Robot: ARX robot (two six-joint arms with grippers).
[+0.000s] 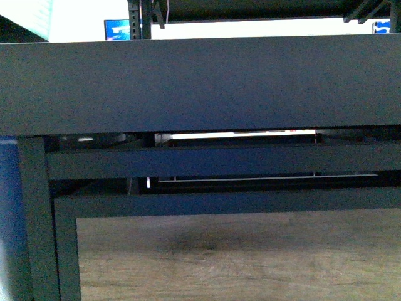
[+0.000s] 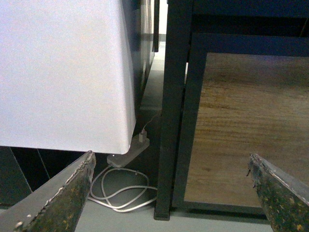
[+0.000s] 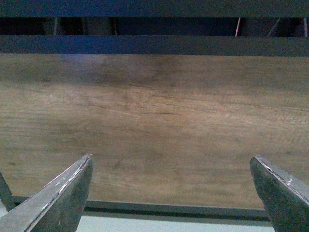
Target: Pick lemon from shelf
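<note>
In the front view we face the shelf (image 1: 200, 84) at close range. The broad dark front rim of a tray spans the whole width, and a crossbar (image 1: 207, 162) runs under it with narrow slots above and below. The wood-grain panel (image 1: 238, 257) fills the lower part, framed by a corner post (image 1: 34, 219) on our left. Neither arm shows there. Our left gripper (image 2: 171, 155) is spread wide with nothing between its fingers (image 2: 72, 188). It looks at that post, with the panel on one side and a white cabinet (image 2: 63, 72) close on the other. Between them is a narrow lane of floor (image 2: 145, 220) where a power strip (image 2: 126, 153) and its coiled cable (image 2: 120, 193) lie. Our right gripper (image 3: 171, 157) is equally wide and empty, squarely facing the panel without touching it. The lemon shows in no view, so we cannot place it against either gripper.
</note>
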